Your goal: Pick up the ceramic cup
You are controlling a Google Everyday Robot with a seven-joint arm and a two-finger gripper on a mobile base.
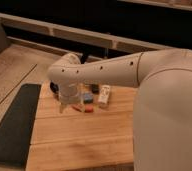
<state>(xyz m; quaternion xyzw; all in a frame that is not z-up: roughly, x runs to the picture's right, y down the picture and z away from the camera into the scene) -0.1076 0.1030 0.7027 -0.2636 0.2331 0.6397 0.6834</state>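
Note:
The small pale shape over the wooden table [84,140] near its far left part is my gripper's body. My white arm reaches in from the right and bends down at the wrist [64,70]. My gripper [69,102] hangs above the table, and I see no cup at it. The arm hides much of the gripper.
A slim white bottle-like item [105,95] lies to the right of the gripper. Small blue and orange pieces [88,108] and a dark small object [95,89] lie between them. A dark mat [14,125] runs along the table's left side. A rail [89,37] stands behind.

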